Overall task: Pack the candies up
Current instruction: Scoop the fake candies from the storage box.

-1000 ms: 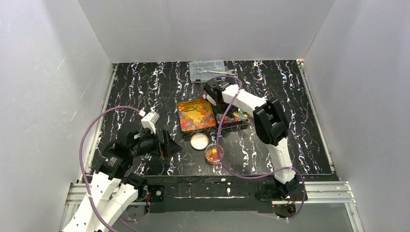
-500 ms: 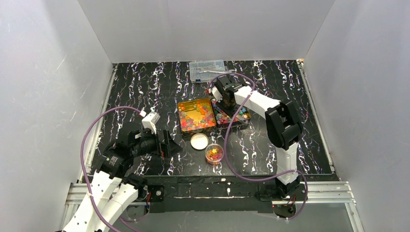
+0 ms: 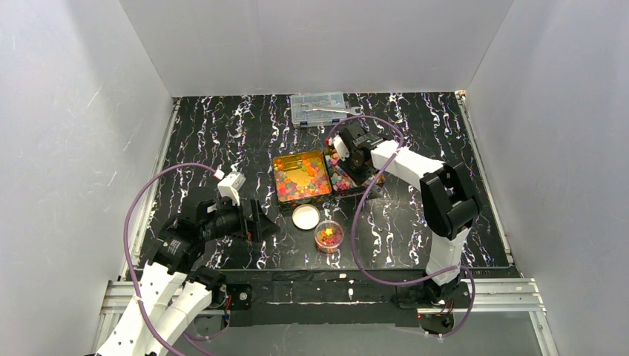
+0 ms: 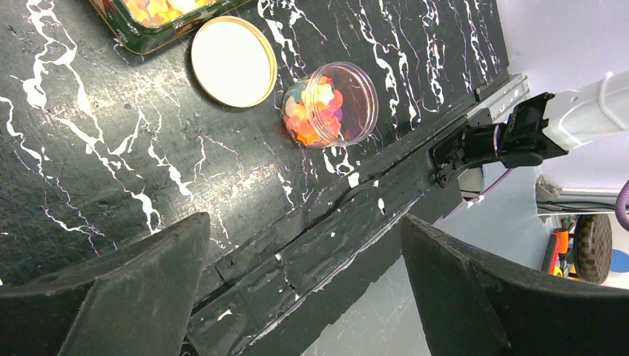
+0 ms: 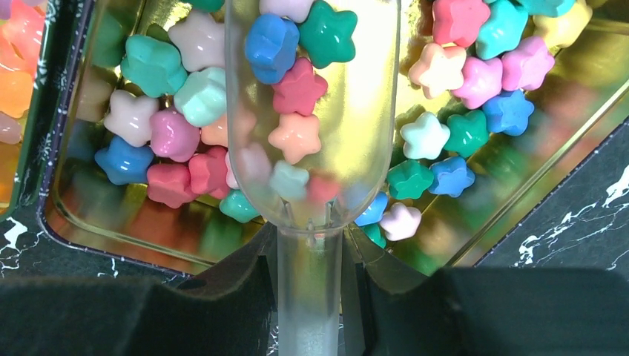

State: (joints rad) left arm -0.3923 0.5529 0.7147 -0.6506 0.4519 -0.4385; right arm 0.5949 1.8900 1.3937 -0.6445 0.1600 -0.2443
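Candies (image 5: pixel 174 133) in pastel star shapes fill a gold tin (image 5: pixel 512 185), and we see several lying in a clear scoop (image 5: pixel 311 111) whose handle the right gripper (image 5: pixel 310 297) clamps at bottom centre. In the left wrist view, glossy orange and yellow stars (image 4: pixel 308 111) sit in a small clear jar (image 4: pixel 354 104) at upper centre, its cream lid (image 4: pixel 234 50) just beside, and the left gripper (image 4: pixel 304 222) gapes wide.

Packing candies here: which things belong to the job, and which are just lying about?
Job: pastel candies, orange candies, scoop, jar, lid.
Lying about: clear box, wrench.
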